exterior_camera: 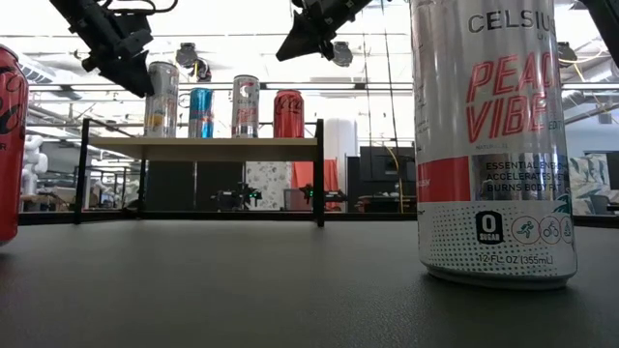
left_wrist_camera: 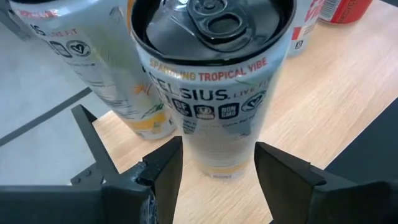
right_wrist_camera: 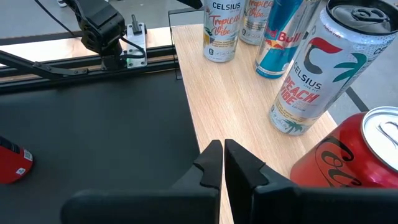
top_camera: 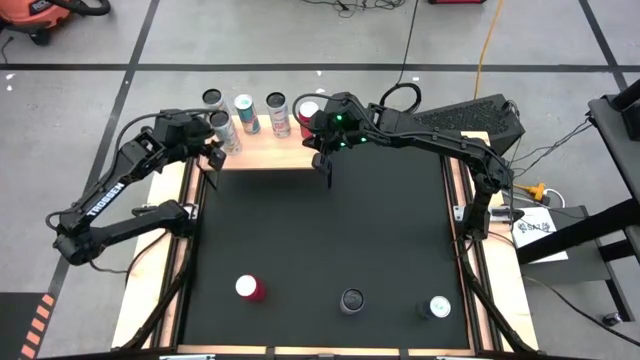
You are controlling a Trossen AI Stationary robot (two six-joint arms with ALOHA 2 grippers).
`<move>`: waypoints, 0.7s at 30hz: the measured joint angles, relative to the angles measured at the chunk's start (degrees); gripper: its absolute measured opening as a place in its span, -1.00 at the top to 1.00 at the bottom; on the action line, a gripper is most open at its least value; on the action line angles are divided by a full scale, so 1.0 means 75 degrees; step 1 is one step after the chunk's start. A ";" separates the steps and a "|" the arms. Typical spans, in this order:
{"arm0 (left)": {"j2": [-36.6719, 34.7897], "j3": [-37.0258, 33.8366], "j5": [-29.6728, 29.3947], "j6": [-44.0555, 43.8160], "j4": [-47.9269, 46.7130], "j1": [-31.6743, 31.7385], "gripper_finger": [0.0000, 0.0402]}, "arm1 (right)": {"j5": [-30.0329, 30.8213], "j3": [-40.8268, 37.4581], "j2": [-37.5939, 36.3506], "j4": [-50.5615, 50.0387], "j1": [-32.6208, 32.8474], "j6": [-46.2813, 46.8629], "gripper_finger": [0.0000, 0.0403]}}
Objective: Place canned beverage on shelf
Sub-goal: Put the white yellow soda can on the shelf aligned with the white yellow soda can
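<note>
The tall silver Celsius Tropical Vibe can [left_wrist_camera: 211, 81] stands upright on the pale natural-wood shelf [top_camera: 262, 152] w/ thin black legs, at the shelf's left end, directly betw. the left gripper's [left_wrist_camera: 217, 165] two dark fingers [left_wrist_camera: 166, 171], which are open on either side of it. Just beyond those jaws, a second silver Celsius can [left_wrist_camera: 99, 68] stands beside the first one, also on the wood. Along the board fr. there: a blue-and-silver Red Bull can [right_wrist_camera: 281, 43], a silver Celsius Peach Vibe can [right_wrist_camera: 317, 74], then a red Coca-Cola can [right_wrist_camera: 351, 155] at the right end. The right gripper [right_wrist_camera: 222, 163] hovers at the shelf's front edge w/ fingers pressed together, holding nothing; the red cola can sits just beside its jaws. On the black tabletop [top_camera: 320, 230], well apart fr. both grippers, near the front edge: a red can [top_camera: 249, 288], a dark-topped can [top_camera: 352, 300] & a silver can [top_camera: 439, 307].
</note>
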 joint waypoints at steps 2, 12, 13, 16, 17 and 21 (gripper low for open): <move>-0.0118 0.0000 -0.0002 -0.0079 -0.0020 0.0000 0.00 | 0.0000 -0.0002 0.0002 0.0000 0.0000 -0.0001 1.00; -0.1361 0.0003 0.0451 -0.0972 -0.0097 -0.0261 0.00 | -0.0002 -0.0001 0.0002 0.0000 0.0001 -0.0002 1.00; -0.1433 0.0003 0.0574 -0.1021 -0.0093 -0.0336 0.00 | -0.0003 -0.0001 0.0001 0.0000 0.0001 -0.0001 1.00; -0.1633 0.0003 0.0783 -0.1101 -0.0097 -0.0572 0.00 | -0.0003 -0.0002 0.0000 0.0007 0.0000 0.0000 1.00; -0.1694 0.0003 0.0836 -0.1224 -0.0097 -0.0652 0.00 | -0.0001 0.0000 0.0002 0.0024 0.0001 0.0000 1.00; -0.1888 0.0003 0.1088 -0.1497 -0.0071 -0.0965 0.00 | -0.0003 -0.0003 0.0000 0.0053 0.0000 0.0000 1.00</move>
